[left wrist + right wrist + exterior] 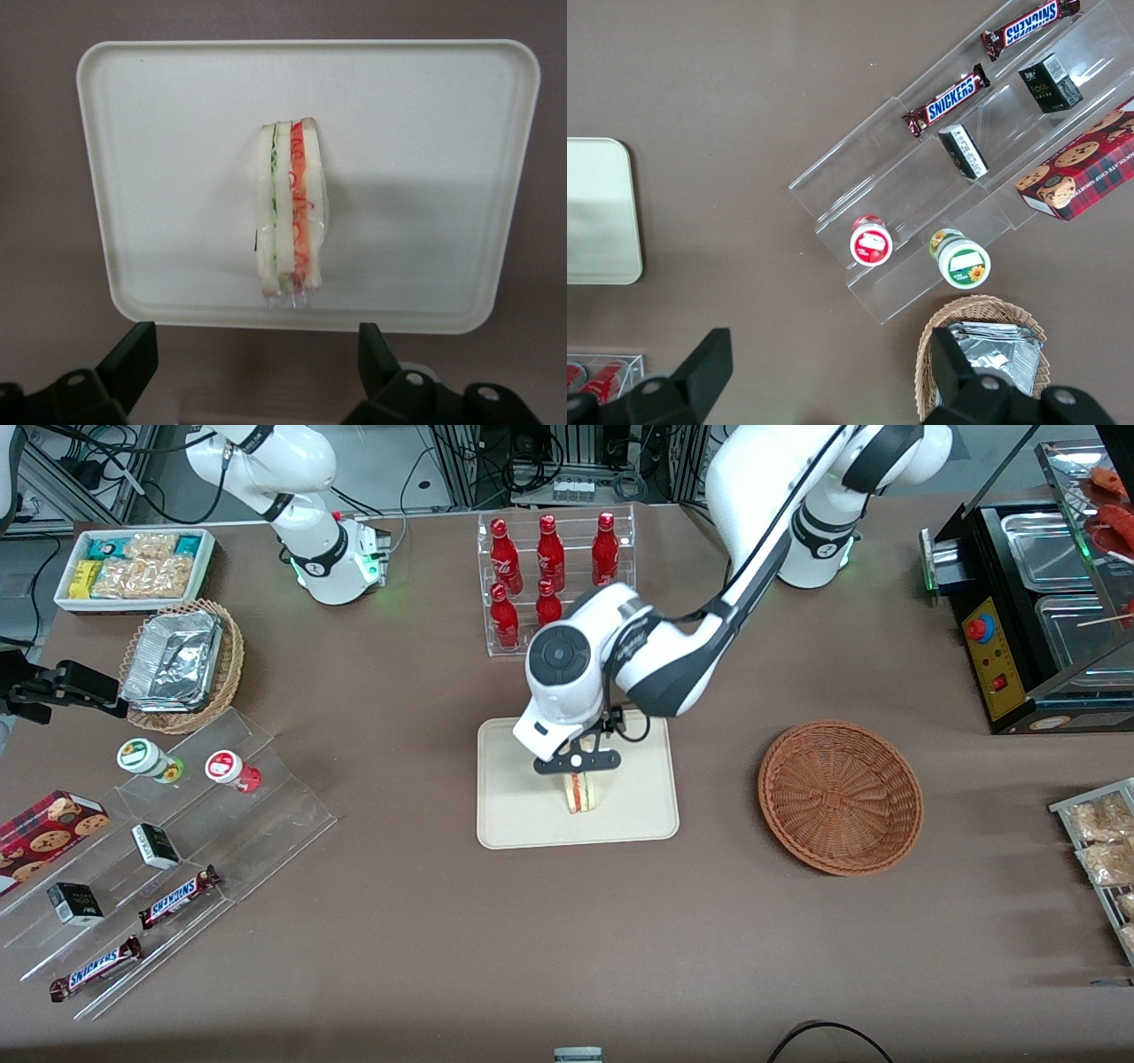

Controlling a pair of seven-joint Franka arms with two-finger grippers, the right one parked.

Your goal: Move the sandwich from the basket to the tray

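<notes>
Here the claw (257,372) hangs above the tray (514,819), fingers (133,354) spread apart and holding nothing; the sandwich (290,212) stands mid-tray, rims clear all round, basket (840,795) well apart.

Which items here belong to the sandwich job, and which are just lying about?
Job:
- sandwich, standing on the tray
- tray
- basket, nothing in it, toward the working arm's end
- tool, open, above the sandwich

Lying about:
- red bottles in a clear rack
- Snickers bars
- cookie box
- foil trays in a lighter basket
</notes>
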